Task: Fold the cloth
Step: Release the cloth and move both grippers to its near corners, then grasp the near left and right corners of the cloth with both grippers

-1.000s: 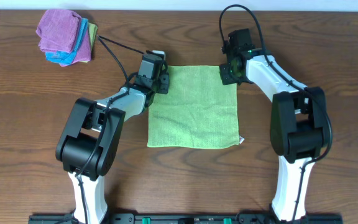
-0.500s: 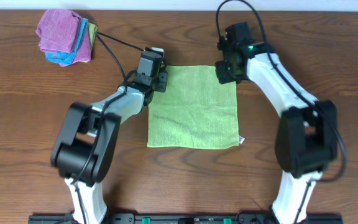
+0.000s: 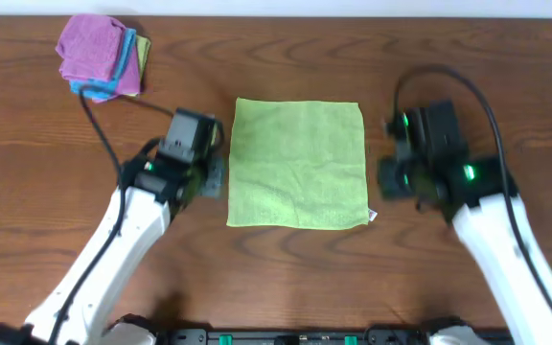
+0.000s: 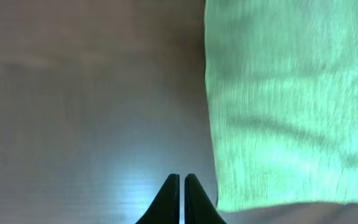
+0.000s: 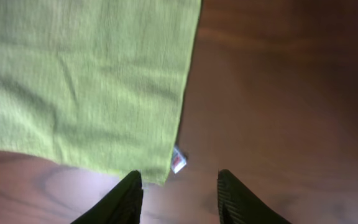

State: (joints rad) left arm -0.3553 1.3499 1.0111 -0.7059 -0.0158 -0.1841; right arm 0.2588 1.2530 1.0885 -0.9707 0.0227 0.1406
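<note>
flat cloth (image 3: 298,163), left hand (image 4: 180,186) closed beside it, right hand (image 5: 179,179) parted opposite

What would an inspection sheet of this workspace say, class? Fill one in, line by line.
Surface: brown wooden table, bare around the cloth.
Job's things: green cloth lies flat and spread out; white tag at its near right corner.
Clutter: pile of purple, blue and green cloths at the far left.
Hands: left hand shut, empty, beside the cloth's left edge; right hand open, empty, by the tag corner.
Cables: left arm's cable and right arm's cable, both black, loop over the table.
Surroundings: black rail along the near edge; nothing else seen.
</note>
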